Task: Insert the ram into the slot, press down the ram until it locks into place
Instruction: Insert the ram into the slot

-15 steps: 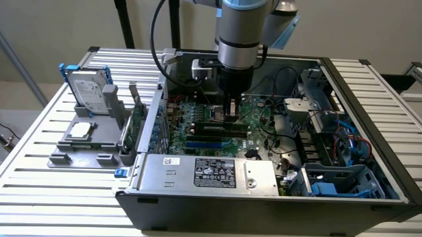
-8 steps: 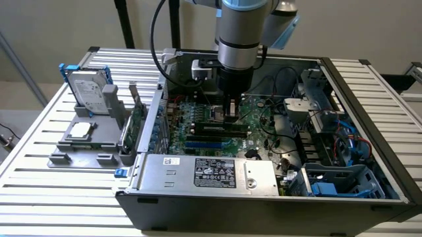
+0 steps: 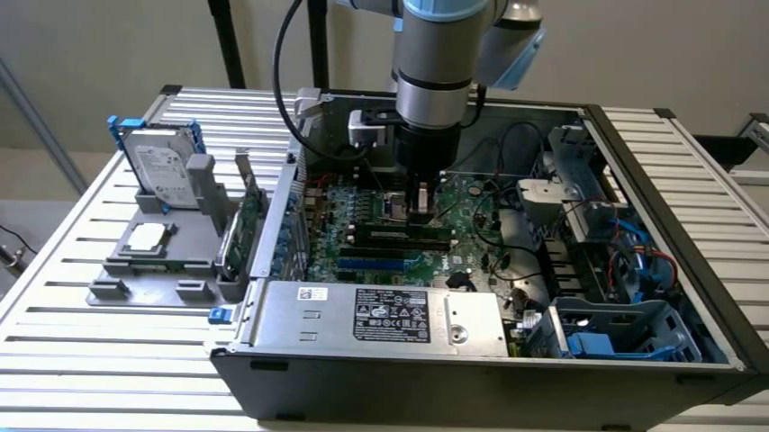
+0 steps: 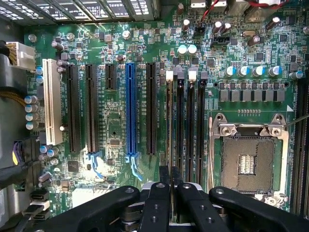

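The ram, a thin dark-green stick with black chips, stands on edge in a black slot on the motherboard inside the open PC case. In the wrist view the ram shows edge-on in the memory slot nearest the blue socket, with white end clips. My gripper points straight down onto the ram's top edge, toward the end on the exterior view's right. The black fingers stand close together on either side of that edge, so the gripper is shut on the ram.
Three more parallel black memory sockets lie beside the ram. An open CPU socket, a blue socket, loose cables, the power supply and a drive cage crowd the case. A hard drive stands outside it.
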